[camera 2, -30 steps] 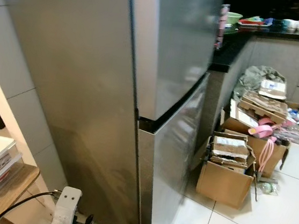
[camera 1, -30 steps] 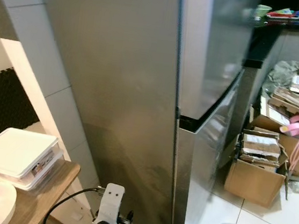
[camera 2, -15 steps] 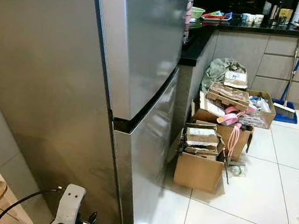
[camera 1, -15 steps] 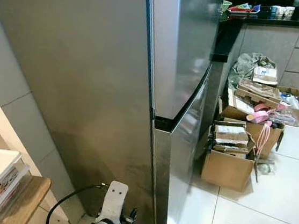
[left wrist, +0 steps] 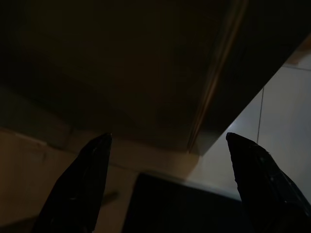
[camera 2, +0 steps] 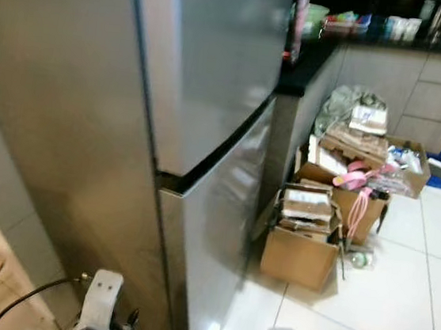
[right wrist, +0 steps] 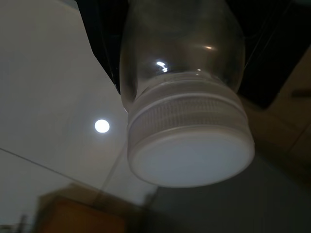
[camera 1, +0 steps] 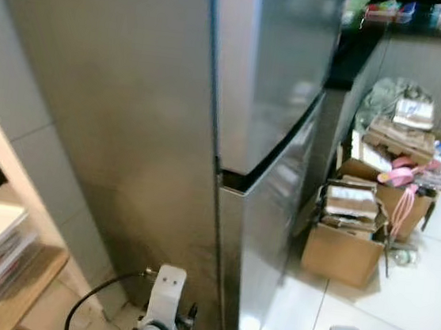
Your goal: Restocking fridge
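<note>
Jar (right wrist: 187,97) in right claw, lid outward

My fridge (camera 1: 161,126) is brushed steel grey, a black seam between its two doors. At two o'clock sit tan cardboard boxes (camera 2: 299,254) with pink bits on top — the floor (camera 2: 379,310) is white tile. In my right wrist view, a clear jar (right wrist: 182,53) wears a white ribbed lid (right wrist: 189,145). My left pincer (left wrist: 167,189) has black fingers — the wrist casing (camera 1: 165,290) is white.
</note>
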`<state>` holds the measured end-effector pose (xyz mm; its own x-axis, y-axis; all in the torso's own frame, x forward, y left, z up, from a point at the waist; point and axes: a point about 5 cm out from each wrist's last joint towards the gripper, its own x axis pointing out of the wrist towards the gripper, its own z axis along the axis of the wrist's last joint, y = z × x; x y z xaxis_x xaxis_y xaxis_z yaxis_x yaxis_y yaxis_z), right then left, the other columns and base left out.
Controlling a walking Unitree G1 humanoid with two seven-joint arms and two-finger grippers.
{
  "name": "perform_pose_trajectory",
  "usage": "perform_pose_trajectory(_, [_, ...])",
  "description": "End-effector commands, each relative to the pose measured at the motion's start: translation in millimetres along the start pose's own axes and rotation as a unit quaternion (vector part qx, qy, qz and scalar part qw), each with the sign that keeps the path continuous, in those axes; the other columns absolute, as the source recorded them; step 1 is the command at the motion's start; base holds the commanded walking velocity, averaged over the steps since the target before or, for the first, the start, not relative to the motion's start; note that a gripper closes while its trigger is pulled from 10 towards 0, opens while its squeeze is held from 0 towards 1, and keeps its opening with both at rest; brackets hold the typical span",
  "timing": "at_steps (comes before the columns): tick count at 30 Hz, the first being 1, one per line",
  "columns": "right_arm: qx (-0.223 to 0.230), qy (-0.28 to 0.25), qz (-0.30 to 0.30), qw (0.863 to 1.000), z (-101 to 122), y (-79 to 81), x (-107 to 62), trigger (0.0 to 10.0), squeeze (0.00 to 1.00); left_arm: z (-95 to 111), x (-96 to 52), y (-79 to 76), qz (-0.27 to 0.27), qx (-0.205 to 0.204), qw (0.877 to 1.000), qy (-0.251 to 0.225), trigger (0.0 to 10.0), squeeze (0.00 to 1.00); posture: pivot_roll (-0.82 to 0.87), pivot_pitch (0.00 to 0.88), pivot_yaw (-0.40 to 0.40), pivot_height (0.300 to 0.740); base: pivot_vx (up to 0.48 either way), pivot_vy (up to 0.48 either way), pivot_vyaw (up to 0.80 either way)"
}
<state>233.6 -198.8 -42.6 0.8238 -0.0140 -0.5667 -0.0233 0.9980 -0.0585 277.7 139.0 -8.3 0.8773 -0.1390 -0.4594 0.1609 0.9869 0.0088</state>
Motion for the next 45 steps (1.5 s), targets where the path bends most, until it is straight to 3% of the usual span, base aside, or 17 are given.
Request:
perform_pose_trajectory(1, [0.006,0.006,0.010,1.000,-5,4.4,-1.4,10.0,0.00,-1,-1.6,5.1,0.016,-0.001,1.000,-0.010,10.0,0.00,-0.09,0.052,0.088,0.740,0.000,0.000,0.00])
perform_pose_trajectory(9, [-0.040,-0.017,0.045,0.998,11,16.3,4.5,10.0,0.00,6,-2.1,18.7,0.047,-0.015,0.998,-0.033,10.0,0.00,-0.08,0.038,0.075,0.740,0.000,0.000,0.00])
perform_pose_trajectory(15, [-0.104,-0.026,0.092,0.990,27,24.9,10.6,10.0,0.00,11,-3.0,20.5,0.064,-0.036,0.996,-0.051,10.0,0.00,-0.05,0.032,-0.013,0.740,0.000,0.000,0.00])
perform_pose_trajectory(20, [-0.118,-0.028,0.102,0.987,33,24.4,12.9,10.0,0.00,11,-6.1,22.7,0.052,-0.007,0.997,-0.059,10.0,0.00,-0.05,0.035,-0.031,0.740,0.000,0.000,0.00])
perform_pose_trajectory(22, [-0.120,-0.028,0.101,0.987,35,22.7,13.5,10.0,0.00,12,-8.2,29.0,0.031,0.037,0.997,-0.055,10.0,0.00,-0.05,0.038,-0.028,0.740,0.000,0.000,0.00])
perform_pose_trajectory(27, [-0.119,-0.026,0.098,0.988,32,20.3,12.5,10.0,0.00,17,-11.3,37.9,-0.002,0.049,0.996,-0.071,10.0,0.00,-0.06,0.040,-0.015,0.740,0.000,0.000,0.00])
perform_pose_trajectory(28, [-0.117,-0.025,0.096,0.988,30,19.4,11.6,10.0,0.00,21,-11.7,39.9,-0.022,0.035,0.996,-0.080,3.8,0.00,-0.06,0.038,-0.005,0.740,0.000,0.000,0.00])
perform_pose_trajectory(29, [-0.115,-0.024,0.093,0.989,28,18.6,10.8,10.0,0.00,26,-12.1,40.5,-0.047,0.020,0.995,-0.090,0.0,0.00,-0.07,0.037,0.001,0.740,0.000,0.000,0.00])
perform_pose_trajectory(33, [-0.110,-0.022,0.088,0.990,25,17.4,9.6,10.0,0.00,37,-12.7,40.8,-0.095,0.020,0.989,-0.114,0.0,0.00,-0.08,0.034,0.022,0.740,0.000,0.000,0.00])
perform_pose_trajectory(37, [-0.108,-0.022,0.085,0.990,25,16.6,9.4,10.0,0.00,42,-12.8,41.2,-0.106,0.031,0.986,-0.125,0.0,0.00,-0.08,0.037,0.027,0.740,0.000,0.000,0.00])
perform_pose_trajectory(41, [-0.103,-0.025,0.075,0.992,24,10.5,8.3,10.0,0.00,54,-14.4,37.8,-0.173,0.048,0.972,-0.152,0.0,0.00,-0.09,0.040,0.037,0.740,0.000,0.000,0.00])
perform_pose_trajectory(45, [-0.103,-0.025,0.074,0.992,24,9.5,8.0,10.0,0.00,55,-14.9,37.1,-0.182,0.052,0.970,-0.154,0.0,0.00,-0.09,0.040,0.037,0.740,0.000,0.000,0.00])
